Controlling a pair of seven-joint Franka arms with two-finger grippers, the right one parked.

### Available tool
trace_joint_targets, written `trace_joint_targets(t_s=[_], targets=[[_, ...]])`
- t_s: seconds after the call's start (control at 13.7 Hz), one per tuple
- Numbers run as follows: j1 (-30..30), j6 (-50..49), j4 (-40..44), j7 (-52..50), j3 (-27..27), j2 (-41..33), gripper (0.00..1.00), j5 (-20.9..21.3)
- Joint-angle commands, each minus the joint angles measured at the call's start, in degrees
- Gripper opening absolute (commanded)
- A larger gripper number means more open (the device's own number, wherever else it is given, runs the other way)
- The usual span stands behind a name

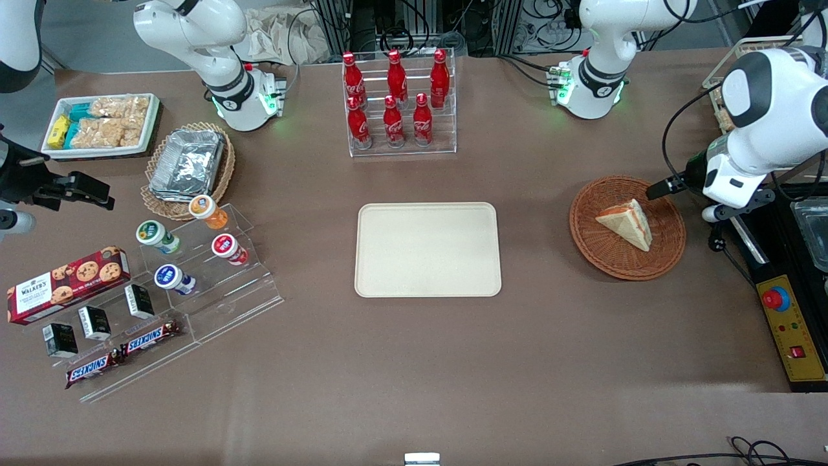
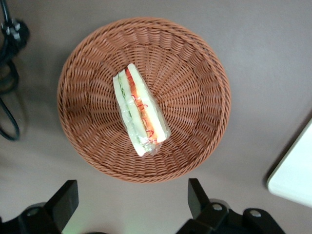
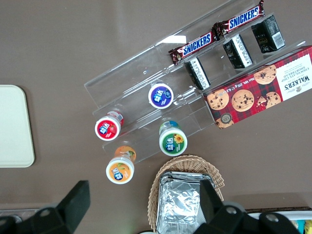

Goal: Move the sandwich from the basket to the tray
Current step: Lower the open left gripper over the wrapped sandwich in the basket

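Front view: brown table (image 1: 414, 362); sandwich (image 1: 626, 223) lies in basket (image 1: 626, 228), tray (image 1: 427, 250) well apart at mid-table. Gripper (image 1: 654, 190) hovers at the basket's rim. Left wrist view: gripper (image 2: 131, 202) fingers (image 2: 196, 196) spread wide, holding nothing, above the sandwich (image 2: 140, 109).

The working arm (image 1: 770, 110) near the basket (image 1: 627, 227) is glossy white, built of rounded segments with dark grey joint caps, and a black cable loops along it. Its base (image 1: 592, 84), mounted on the table edge farther from the front camera than the basket, carries a black ring with a small white logo, glowing green lights and a cable plug. The gripper (image 2: 132, 207) is black, with two flat, matte, spread-apart fingers (image 2: 197, 195) and round silver screws in its body.
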Motion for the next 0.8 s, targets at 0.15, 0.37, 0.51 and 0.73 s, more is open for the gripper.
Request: trace_joint_targets(t_s=[0.15,0.37,0.51,0.73], targets=[[1.09,5.52,-1.82,-12.68,-0.30,4.91,1.00,-6.05],[3.36,6.76,-1.91,-13.76,-0.30,8.42,1.00,-9.30],[5.30,7.02,-1.91,-13.59,-0.30,10.27,1.00,-13.69],[5.92,7.90,-1.91,-13.59,-0.30,12.47,1.00,-14.50]])
